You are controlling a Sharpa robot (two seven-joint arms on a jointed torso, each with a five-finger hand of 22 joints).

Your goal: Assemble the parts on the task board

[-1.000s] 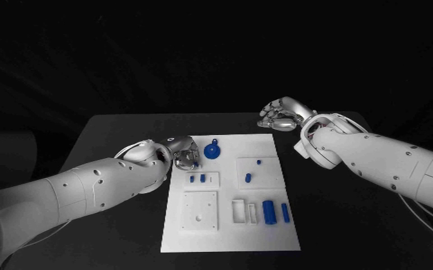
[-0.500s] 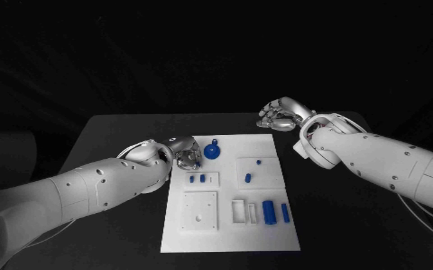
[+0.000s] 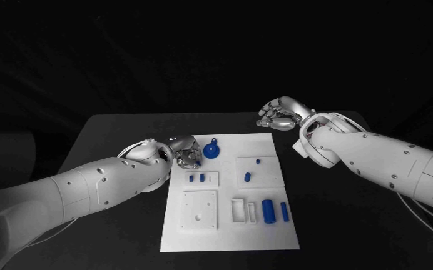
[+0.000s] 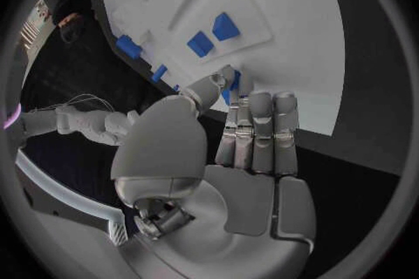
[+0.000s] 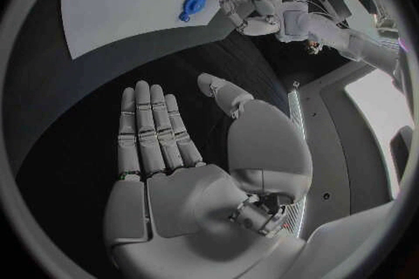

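Seemingly small, stiff and light, the round part (image 3: 211, 151) wants pinching at its rim; left hand (image 3: 187, 152) holds a small blue piece, fingers closed on it; right hand (image 5: 188, 174) open, empty.

Head view: looked down at the task board (image 3: 230, 220) from above.
Wrist views: sat close behind each palm; both shared the board's far end.

Both arms are smooth white shells dotted with small dark screw holes. Each ends in a silver hand, the left hand (image 3: 185, 152) and right hand (image 3: 281, 113), with segmented metallic fingers (image 5: 150, 127).
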